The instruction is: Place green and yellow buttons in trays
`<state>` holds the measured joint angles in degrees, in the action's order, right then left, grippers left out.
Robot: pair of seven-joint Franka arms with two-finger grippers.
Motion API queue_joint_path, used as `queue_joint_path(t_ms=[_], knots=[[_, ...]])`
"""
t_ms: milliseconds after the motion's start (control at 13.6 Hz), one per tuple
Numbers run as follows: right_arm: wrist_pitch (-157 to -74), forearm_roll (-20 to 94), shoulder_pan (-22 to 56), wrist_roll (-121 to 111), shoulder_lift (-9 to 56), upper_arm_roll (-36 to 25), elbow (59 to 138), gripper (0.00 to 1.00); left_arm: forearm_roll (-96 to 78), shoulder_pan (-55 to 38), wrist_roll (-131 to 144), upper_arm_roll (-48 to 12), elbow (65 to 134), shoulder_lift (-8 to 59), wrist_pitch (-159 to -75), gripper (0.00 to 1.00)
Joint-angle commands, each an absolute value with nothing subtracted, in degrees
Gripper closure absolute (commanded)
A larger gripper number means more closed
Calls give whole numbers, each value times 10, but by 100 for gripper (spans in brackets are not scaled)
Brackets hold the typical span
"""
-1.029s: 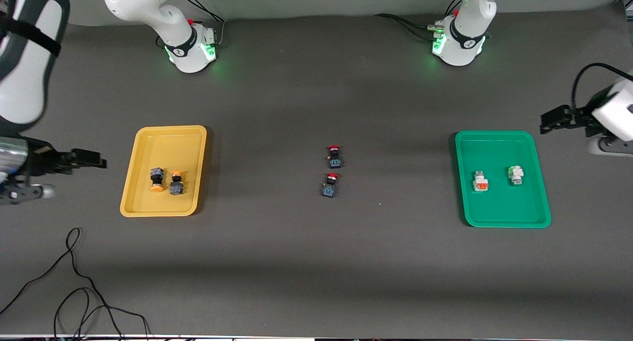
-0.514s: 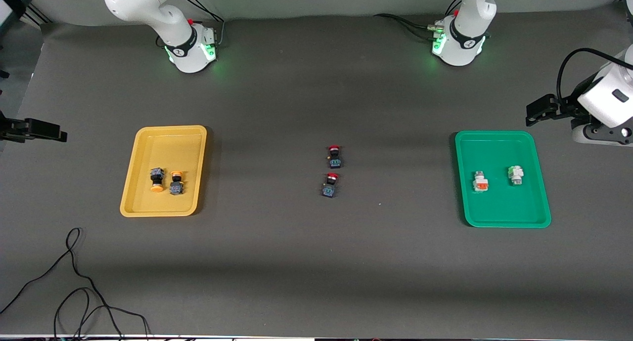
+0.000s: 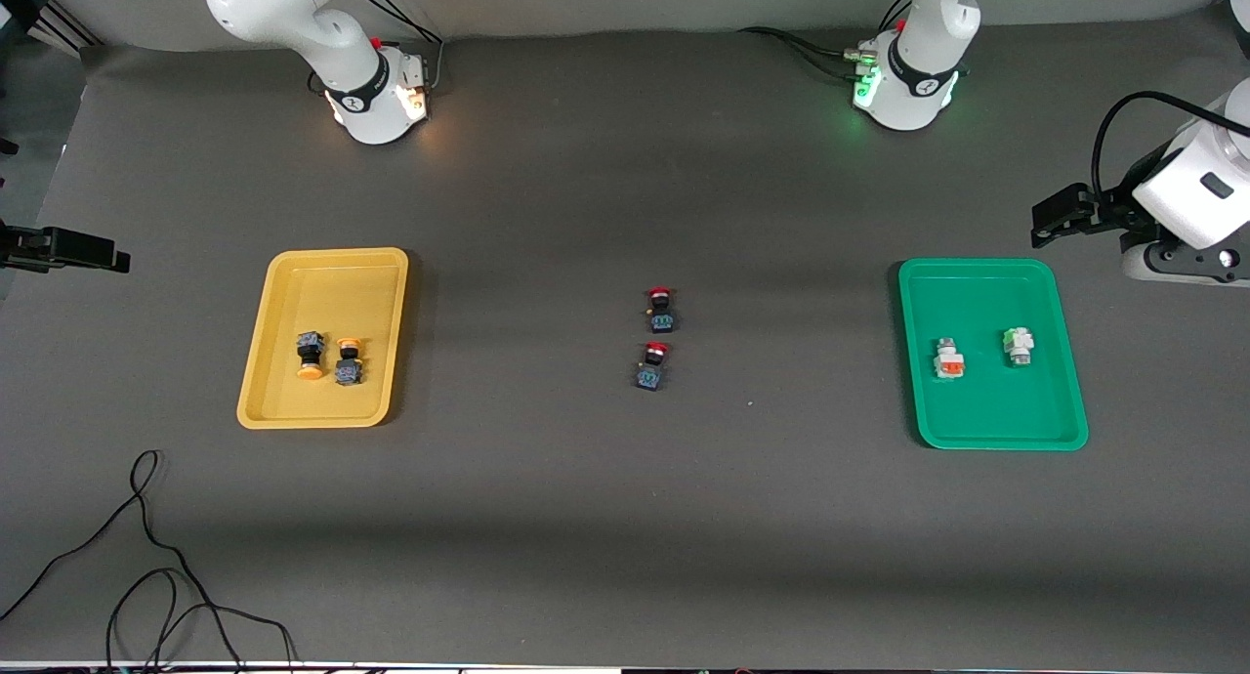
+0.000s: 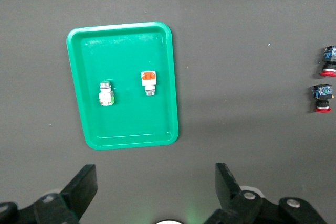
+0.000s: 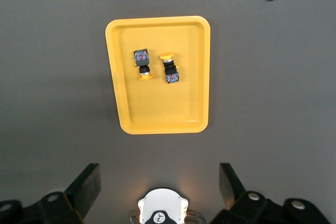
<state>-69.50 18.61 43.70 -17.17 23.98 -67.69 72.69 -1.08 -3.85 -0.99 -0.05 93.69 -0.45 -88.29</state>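
The yellow tray [image 3: 332, 283] holds two orange-yellow capped buttons [image 3: 310, 354] [image 3: 348, 360] lying side by side. In the right wrist view the tray [image 5: 157, 114] and both buttons [image 5: 142, 63] [image 5: 170, 69] show too. The green tray [image 3: 977, 410] holds the white orange-faced button [image 3: 947, 358] and the white green-faced button [image 3: 1018, 345]. The left wrist view shows that tray [image 4: 131, 51] and both buttons [image 4: 149, 82] [image 4: 106, 93]. My left gripper [image 3: 1060, 212] [image 4: 155, 179] is open, empty, raised beside the green tray. My right gripper [image 3: 68, 249] [image 5: 157, 179] is open, empty, raised beside the yellow tray.
Two red-capped dark buttons [image 3: 661, 309] [image 3: 652, 365] lie on the grey mat midway between the trays, one nearer the front camera than the other. A loose black cable [image 3: 146, 557] curls on the mat near the front edge at the right arm's end.
The right arm has lifted and drawn back toward its end of the table, and its base light has gone from green to warm white. The left gripper has risen a little.
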Motion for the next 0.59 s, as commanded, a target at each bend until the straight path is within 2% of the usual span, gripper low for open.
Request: queue_joint_path(t_ms=[0, 147, 220, 367, 514], knots=[[-688, 171, 440, -156, 229, -671, 729, 0, -15, -44, -3, 6, 939, -17, -868, 0], [-688, 170, 416, -156, 217, -642, 729, 0, -15, -44, -4, 6, 939, -17, -868, 0], [-689, 168, 385, -156, 204, -606, 729, 0, -15, -44, -4, 6, 939, -16, -868, 0], [-693, 131, 323, -125, 173, -516, 729, 0, -12, -44, -4, 6, 939, -16, -868, 0], [-693, 96, 241, -93, 148, -396, 729, 0, -13, -44, -4, 6, 938, -14, -868, 0]])
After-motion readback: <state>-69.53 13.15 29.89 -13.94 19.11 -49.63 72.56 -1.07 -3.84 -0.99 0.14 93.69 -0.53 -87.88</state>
